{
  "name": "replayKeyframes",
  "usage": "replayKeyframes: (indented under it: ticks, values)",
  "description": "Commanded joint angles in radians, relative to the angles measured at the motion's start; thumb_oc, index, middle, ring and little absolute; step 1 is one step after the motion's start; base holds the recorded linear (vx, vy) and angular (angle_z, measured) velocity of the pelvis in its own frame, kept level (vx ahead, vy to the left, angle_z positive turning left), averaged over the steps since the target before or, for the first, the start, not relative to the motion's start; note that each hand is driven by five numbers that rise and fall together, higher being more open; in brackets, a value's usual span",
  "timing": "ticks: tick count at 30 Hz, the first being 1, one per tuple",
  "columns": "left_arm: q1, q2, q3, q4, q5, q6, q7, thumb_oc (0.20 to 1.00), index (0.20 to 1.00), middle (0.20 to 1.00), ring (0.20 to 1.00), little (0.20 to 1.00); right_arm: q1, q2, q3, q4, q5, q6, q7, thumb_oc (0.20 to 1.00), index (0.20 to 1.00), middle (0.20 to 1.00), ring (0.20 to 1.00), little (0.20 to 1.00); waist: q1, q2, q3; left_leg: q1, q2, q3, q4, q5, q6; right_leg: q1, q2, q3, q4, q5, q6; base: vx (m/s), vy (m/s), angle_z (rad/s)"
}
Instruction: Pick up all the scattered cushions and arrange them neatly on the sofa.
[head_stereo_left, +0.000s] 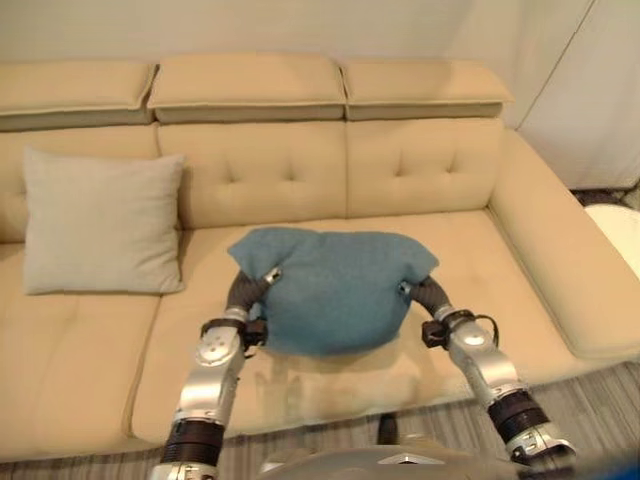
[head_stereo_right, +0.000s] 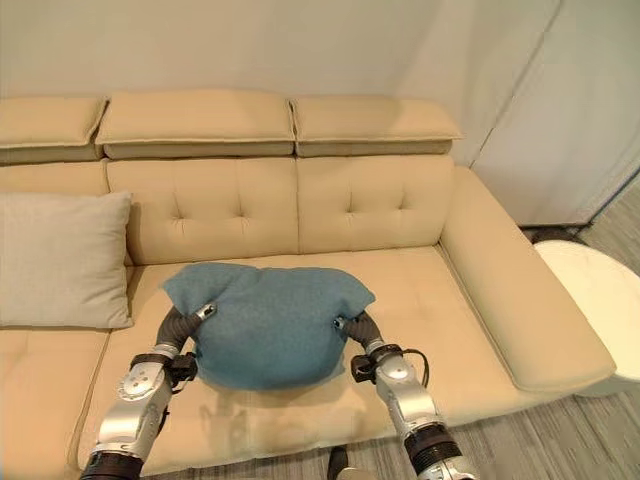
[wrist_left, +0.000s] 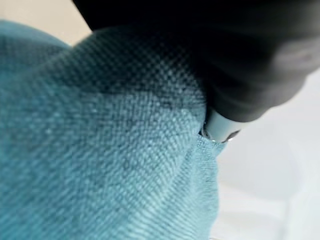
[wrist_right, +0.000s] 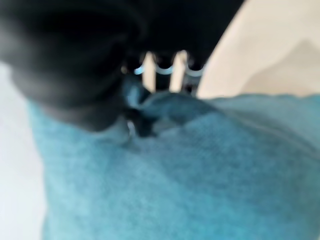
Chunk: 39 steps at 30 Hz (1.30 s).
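Cushion (head_stereo_left: 335, 290) of blue cloth hangs at centre frame between left hand (head_stereo_left: 252, 288) and right hand (head_stereo_left: 420, 290), each clamped on one upper corner, above the sofa (head_stereo_left: 420, 170) seat, with a grey cushion (head_stereo_left: 100, 222) propped at left.

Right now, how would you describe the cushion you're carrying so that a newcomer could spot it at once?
On the long beige tufted sofa, look above the right-hand seat: a plump teal woven-fabric cushion is held between the left hand and right hand. The pale grey square cushion leans upright against the backrest; the teal one is held up.
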<state>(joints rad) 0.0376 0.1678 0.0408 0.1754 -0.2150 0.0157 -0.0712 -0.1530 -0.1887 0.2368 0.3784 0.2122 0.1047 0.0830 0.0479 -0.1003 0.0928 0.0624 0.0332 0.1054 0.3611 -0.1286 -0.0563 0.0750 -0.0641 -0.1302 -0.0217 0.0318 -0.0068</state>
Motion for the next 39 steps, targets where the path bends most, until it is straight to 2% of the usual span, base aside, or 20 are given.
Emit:
replayKeyframes:
  ticks: [1,2,4,5,7,9,15,28,29,33,39]
  values:
    - [-0.091,-0.039,-0.125,-0.158,-0.039,-0.096,-0.081,0.200,0.200,0.200,0.200,0.200,-0.092,0.095,0.020,-0.122,0.028,-0.080,0.064,0.200,0.200,0.200,0.200,0.200,0.018,-0.003,0.002,0.030,0.130,0.004,-0.085,0.178,0.000,-0.018,0.002,0.009,-0.038,0.123,0.083,0.14,-0.012,-0.25]
    - [-0.094,-0.042,-0.136,-0.158,-0.041,-0.096,-0.082,0.200,0.200,0.200,0.200,0.200,-0.091,0.091,0.018,-0.128,0.029,-0.081,0.063,0.200,0.200,0.200,0.200,0.200,0.023,-0.005,0.004,0.020,0.142,0.015,-0.124,0.177,-0.008,0.000,0.003,0.004,-0.050,0.121,0.084,0.14,0.038,-0.16]
    - [-0.094,-0.038,-0.145,-0.161,-0.043,-0.093,-0.088,0.200,0.200,0.200,0.200,0.200,-0.082,0.086,0.005,-0.134,0.030,-0.077,0.062,0.200,0.200,0.200,0.200,0.200,0.039,-0.006,0.005,0.016,0.133,0.030,-0.278,0.185,-0.023,0.030,0.008,0.008,-0.064,0.115,0.085,0.16,0.112,-0.03]
    - [-0.086,-0.041,-0.139,-0.174,-0.053,-0.093,-0.086,0.200,0.200,0.200,0.200,0.200,-0.074,0.090,-0.010,-0.149,0.043,-0.070,0.053,0.200,0.200,0.200,0.200,0.200,0.049,0.001,0.008,0.004,0.135,0.037,-0.331,0.207,-0.029,0.044,0.005,0.014,-0.065,0.114,0.084,0.16,0.200,-0.03]
    - [-0.079,-0.041,-0.129,-0.178,-0.036,-0.089,-0.082,0.200,0.200,0.200,0.200,0.200,-0.087,0.077,-0.004,-0.136,0.031,-0.066,0.061,0.200,0.200,0.200,0.200,0.200,0.044,0.021,-0.005,0.043,0.130,0.015,-0.367,0.207,-0.032,0.030,0.000,0.010,-0.052,0.111,0.077,0.09,0.265,-0.18]
    - [-0.084,-0.038,-0.126,-0.175,-0.031,-0.096,-0.079,0.200,0.200,0.200,0.200,0.200,-0.101,0.078,0.003,-0.141,0.024,-0.070,0.052,0.200,0.200,0.200,0.200,0.200,0.045,0.027,-0.015,0.038,0.120,0.012,-0.348,0.222,-0.043,0.022,-0.014,0.008,-0.041,0.108,0.073,0.03,0.208,-0.46]
    - [-0.111,0.002,-0.092,-0.189,-0.034,-0.100,-0.061,0.200,0.200,0.200,0.200,0.200,-0.143,0.088,0.011,-0.166,0.030,-0.068,0.030,0.200,0.200,0.200,0.200,0.200,0.056,0.031,-0.023,0.089,0.086,0.017,-0.375,0.237,-0.027,0.033,-0.036,0.011,-0.034,0.100,0.069,0.02,0.137,-0.16]
    - [-0.216,0.026,-0.061,-0.225,-0.010,-0.091,0.013,0.200,0.200,0.200,0.200,0.200,-0.345,0.089,0.096,-0.146,0.016,-0.074,-0.062,0.200,0.200,0.200,0.200,0.200,0.056,0.044,-0.038,0.118,0.060,0.022,-0.448,0.228,-0.015,0.026,-0.033,-0.009,-0.066,0.090,0.076,0.01,0.031,0.00]
    - [-0.280,0.005,-0.055,-0.194,-0.009,-0.088,0.036,0.200,0.200,0.200,0.200,0.200,-0.434,0.107,0.108,-0.118,0.014,-0.073,-0.097,0.200,0.200,0.200,0.200,0.200,0.057,0.048,-0.038,0.112,0.059,0.020,-0.448,0.226,-0.015,0.023,-0.030,-0.013,-0.066,0.086,0.077,0.00,0.000,0.00]
    - [-0.352,-0.013,-0.034,-0.126,-0.020,-0.084,0.059,0.200,0.200,0.200,0.200,0.200,-0.515,0.122,0.123,-0.066,0.018,-0.074,-0.128,0.200,0.200,0.200,0.200,0.200,0.060,0.053,-0.036,0.112,0.058,0.018,-0.448,0.218,-0.013,0.026,-0.026,-0.015,-0.066,0.079,0.080,0.02,0.013,0.05]
    - [-0.463,0.011,-0.026,0.006,-0.024,-0.081,0.080,0.200,0.200,0.200,0.200,0.200,-0.643,0.112,0.159,0.055,0.004,-0.083,-0.167,0.200,0.200,0.200,0.200,0.200,0.074,0.056,-0.016,0.101,0.056,0.013,-0.448,0.206,-0.015,0.023,-0.022,-0.017,-0.066,0.070,0.083,0.02,0.016,0.04]
